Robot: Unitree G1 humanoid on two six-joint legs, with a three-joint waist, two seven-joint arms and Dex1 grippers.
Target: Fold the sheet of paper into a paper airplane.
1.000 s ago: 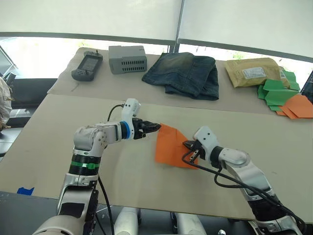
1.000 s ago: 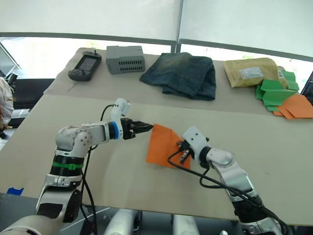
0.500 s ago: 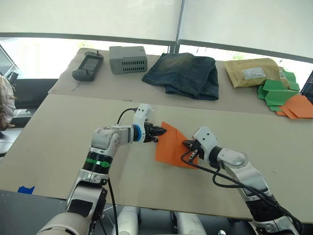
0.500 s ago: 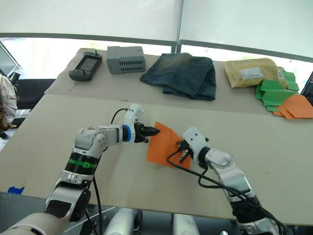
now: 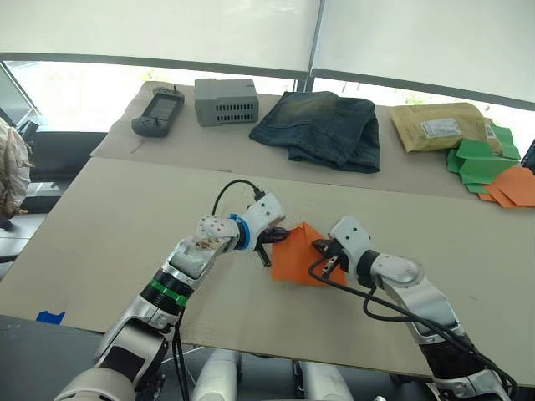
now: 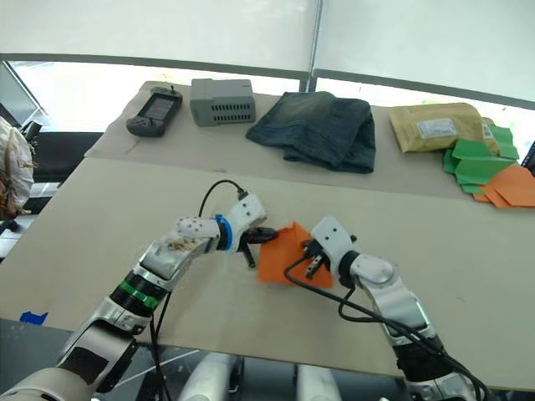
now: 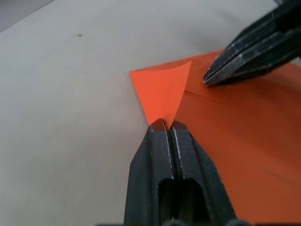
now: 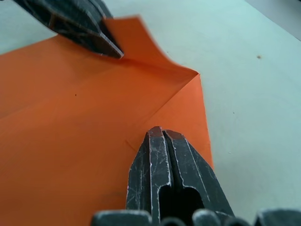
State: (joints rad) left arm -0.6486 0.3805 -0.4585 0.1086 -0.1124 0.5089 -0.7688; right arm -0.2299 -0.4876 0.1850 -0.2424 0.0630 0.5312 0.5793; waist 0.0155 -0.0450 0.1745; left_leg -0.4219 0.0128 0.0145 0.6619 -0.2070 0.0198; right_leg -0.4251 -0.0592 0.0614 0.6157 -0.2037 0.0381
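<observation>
**Both grippers on the orange sheet at mid-table**

Nearest to me, my right gripper (image 5: 322,248) lies low on the near table (image 5: 100,225), its two black fingers pressed together with no gap between them. In the right wrist view the fingertips (image 8: 159,136) rest flat on top of the sheet of paper (image 5: 303,256), on the folded flap beside a diagonal crease; whether they pinch any paper I cannot tell, but they bear down on its surface.

The sheet of paper is bright orange and lies flat at the centre of the near table, between my two grippers. One corner of it is lifted and curls over toward the rest of the sheet.

My left gripper (image 5: 269,243) meets the sheet from its 9 o'clock side. Its fingers are closed tight on the raised corner, and in the left wrist view the orange tip (image 7: 162,92) rises from between the fingertips.

Beyond, on the far table (image 5: 393,171), lie from 10 o'clock to 2 o'clock: a dark handheld device (image 5: 158,113), a grey vented box (image 5: 226,90), folded jeans (image 5: 324,127) at about 12 o'clock, and a tan padded envelope (image 5: 440,127). At 2 o'clock, just beside the envelope, green paper shapes (image 5: 479,160) overlap further orange paper sheets (image 5: 517,185) at the picture's edge.
</observation>
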